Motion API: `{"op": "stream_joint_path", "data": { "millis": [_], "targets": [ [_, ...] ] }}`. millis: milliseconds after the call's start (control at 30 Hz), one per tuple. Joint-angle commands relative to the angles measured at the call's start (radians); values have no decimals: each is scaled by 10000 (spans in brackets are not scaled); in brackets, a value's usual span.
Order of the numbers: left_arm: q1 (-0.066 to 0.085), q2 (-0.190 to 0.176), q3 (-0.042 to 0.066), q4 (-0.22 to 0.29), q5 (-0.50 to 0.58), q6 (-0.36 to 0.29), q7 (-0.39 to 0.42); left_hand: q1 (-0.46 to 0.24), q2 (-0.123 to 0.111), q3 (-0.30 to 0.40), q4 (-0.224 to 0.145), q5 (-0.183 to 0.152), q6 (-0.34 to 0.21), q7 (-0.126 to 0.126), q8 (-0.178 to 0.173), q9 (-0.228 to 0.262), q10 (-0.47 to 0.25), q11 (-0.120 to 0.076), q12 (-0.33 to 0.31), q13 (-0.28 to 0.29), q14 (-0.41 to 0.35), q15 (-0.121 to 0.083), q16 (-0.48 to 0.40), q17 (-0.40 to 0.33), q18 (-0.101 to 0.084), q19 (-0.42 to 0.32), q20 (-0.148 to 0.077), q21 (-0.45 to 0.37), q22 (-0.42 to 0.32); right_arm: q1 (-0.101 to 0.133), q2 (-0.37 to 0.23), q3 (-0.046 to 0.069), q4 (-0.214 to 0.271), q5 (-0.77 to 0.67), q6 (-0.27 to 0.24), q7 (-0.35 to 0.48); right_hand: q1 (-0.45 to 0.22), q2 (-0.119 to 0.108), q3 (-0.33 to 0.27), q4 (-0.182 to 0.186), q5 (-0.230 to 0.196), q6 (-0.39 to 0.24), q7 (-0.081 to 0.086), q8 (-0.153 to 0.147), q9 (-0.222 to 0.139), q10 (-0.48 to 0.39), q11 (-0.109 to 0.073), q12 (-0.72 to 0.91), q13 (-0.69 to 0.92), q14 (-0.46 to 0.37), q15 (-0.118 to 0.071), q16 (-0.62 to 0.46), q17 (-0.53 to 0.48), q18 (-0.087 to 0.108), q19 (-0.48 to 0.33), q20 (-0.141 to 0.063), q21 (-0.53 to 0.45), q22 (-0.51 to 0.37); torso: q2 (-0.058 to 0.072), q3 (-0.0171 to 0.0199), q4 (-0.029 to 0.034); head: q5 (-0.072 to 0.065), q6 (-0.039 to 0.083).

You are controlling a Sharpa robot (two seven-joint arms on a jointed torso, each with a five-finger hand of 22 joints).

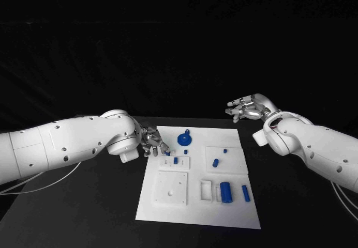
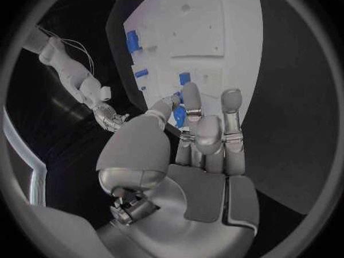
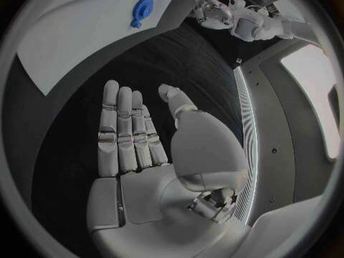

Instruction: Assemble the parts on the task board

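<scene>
The white task board (image 1: 233, 217) lies in the middle of the black table. My left hand (image 1: 152, 141) hovers at the board's left edge, and its thumb and fingers pinch a small blue part (image 2: 179, 117) just above the board. A round blue part (image 1: 184, 138) lies close to its fingertips, also seen as a round blue part (image 3: 143, 8). Small blue parts (image 1: 176, 160) (image 1: 214, 162) sit mid-board; a blue cylinder (image 1: 224, 191) and a blue pin (image 1: 245, 192) lie nearer me. My right hand (image 1: 247, 108) is raised beyond the board's far right corner, its fingers (image 3: 122, 135) partly curled, together and empty.
White raised blocks (image 1: 170, 188) with holes sit on the board's left half. Bare black table (image 1: 82, 217) lies on both sides of the board. My left hand (image 3: 209, 7) appears small across the board in the right wrist view.
</scene>
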Motion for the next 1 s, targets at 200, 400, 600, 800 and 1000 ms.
{"op": "stream_joint_path", "data": {
  "millis": [200, 400, 600, 800, 1000],
  "targets": [
    [-11, 29, -157, 176, -1354, -221, 82, 59, 27, 1078, -1047, 63, 501, -430, 64, -3, 462, -219, 54, -18, 56, -4, -1, 23, 84, 44, -6, 61, 181, -31, 14, 5, -1, -46, 137, 60, -43, 62, -16, -18, 31, -49, 22, -41, -9, 6, -15, -26, -9, -66, -12, -19, -10, 51, -74, 24, 61, -9, 7, 3, -13, 28, -8],
    [-100, 62, -269, 200, -1497, -352, 77, 59, 27, 1078, -1047, 63, 501, -430, 64, -3, 462, -219, 54, -18, 56, -4, -1, 23, 84, 44, -6, 61, 181, -47, 26, 5, -6, -44, 148, 64, -36, 75, -29, -27, 29, -49, 21, -42, -10, 2, -14, -31, -13, -70, -11, -16, -16, 50, -79, 24, 84, -55, 7, 13, -11, 50, -61],
    [-217, 80, -300, 207, -1546, -531, 42, 33, 25, 1085, -1047, 77, 512, -431, 63, -11, 463, -219, 65, -23, 57, -5, -4, 19, 103, 48, 4, 71, 179, -60, 29, 5, -4, -42, 160, 72, -36, 75, -29, -27, 29, -49, 21, -42, -10, 2, -14, -31, -13, -70, -11, -16, -16, 50, -79, 24, 84, -55, 7, 11, -6, 84, -143],
    [-347, 61, -305, 250, -1587, -658, 45, 38, 26, 1098, -1059, 83, 521, -434, 64, -16, 462, -223, 66, -29, 59, -4, -7, 14, 120, 52, 18, 78, 179, -88, 32, 5, -6, -40, 169, 83, -36, 75, -29, -27, 29, -49, 21, -42, -10, 2, -14, -31, -13, -70, -11, -16, -16, 50, -79, 24, 84, -55, 7, 15, -11, 37, -201],
    [-403, 51, -306, 254, -1597, -697, 34, 38, 26, 1098, -1059, 83, 521, -434, 64, -16, 462, -223, 66, -29, 59, -4, -7, 14, 120, 52, 18, 78, 179, -112, 36, 6, -16, -37, 177, 90, -36, 75, -29, -27, 29, -49, 21, -42, -10, 2, -14, -31, -13, -70, -11, -16, -16, 50, -79, 24, 84, -55, 2, 17, -20, 58, -272]
  ]
}}
